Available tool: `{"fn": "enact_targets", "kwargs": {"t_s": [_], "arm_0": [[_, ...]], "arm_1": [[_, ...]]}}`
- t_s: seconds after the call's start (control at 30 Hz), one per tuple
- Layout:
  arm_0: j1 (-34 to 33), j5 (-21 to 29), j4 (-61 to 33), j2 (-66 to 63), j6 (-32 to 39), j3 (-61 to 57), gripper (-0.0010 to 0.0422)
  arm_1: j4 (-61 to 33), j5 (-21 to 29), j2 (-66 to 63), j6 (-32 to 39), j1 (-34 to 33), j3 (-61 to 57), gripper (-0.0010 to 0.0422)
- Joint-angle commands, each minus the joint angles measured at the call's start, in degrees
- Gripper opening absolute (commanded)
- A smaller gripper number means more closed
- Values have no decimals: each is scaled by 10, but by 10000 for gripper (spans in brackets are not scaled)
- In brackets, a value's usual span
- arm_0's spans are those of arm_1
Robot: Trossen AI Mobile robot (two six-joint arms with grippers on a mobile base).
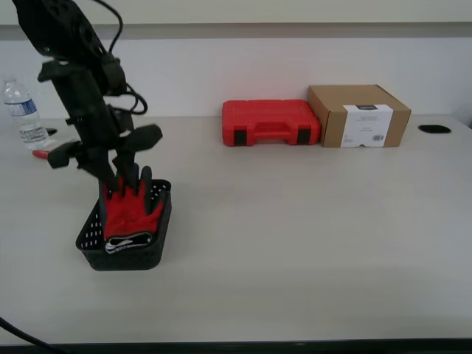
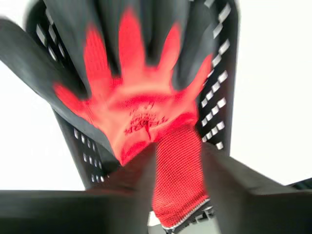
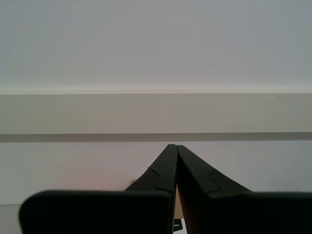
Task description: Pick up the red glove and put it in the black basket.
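The red glove stands tilted inside the black basket on the table at the exterior view's left, its white-edged cuff low and toward the basket's near end. My first gripper reaches down from above and is shut on it. In the first wrist view the glove spreads its fingers over the basket's perforated wall, and my first gripper presses both sides of the cuff. My second gripper is shut with nothing in it and faces a pale wall; it does not show in the exterior view.
A hard red case and a cardboard box stand at the table's back. At the exterior view's far left are a water bottle and a small red object. A dark hole marks the tabletop at the back right of that view.
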Motion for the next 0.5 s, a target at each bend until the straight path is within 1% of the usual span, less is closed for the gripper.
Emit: {"fn": "enact_targets", "kwargs": {"t_s": [0.03, 0.13, 0.17, 0.2, 0.23, 0.3, 0.33, 0.37, 0.4, 0.47, 0.5], "arm_0": [[0, 0, 2, 0, 2, 1, 0], [0, 0, 2, 0, 2, 1, 0], [0, 0, 2, 0, 2, 1, 0], [0, 0, 2, 0, 2, 1, 0], [0, 0, 2, 0, 2, 1, 0], [0, 0, 2, 0, 2, 1, 0], [0, 0, 2, 0, 2, 1, 0], [0, 0, 2, 0, 2, 1, 0], [0, 0, 2, 0, 2, 1, 0], [0, 0, 2, 0, 2, 1, 0], [0, 0, 2, 0, 2, 1, 0]], "arm_1": [[5, 3, -53, 1, 0, 15, 4], [0, 9, -103, -1, 0, 32, 85], [1, 9, -124, -5, 0, 41, 135], [2, 9, -142, -10, 0, 46, 176], [4, 6, -151, -15, 0, 51, 208], [7, -9, -179, -27, 0, 63, 298], [11, -28, -189, -28, 0, 68, 351], [7, -34, -196, -29, 0, 73, 397], [3, -33, -200, -29, 0, 77, 401], [3, -30, -200, -31, 0, 87, 338], [4, -30, -199, -31, 0, 92, 292]]}}
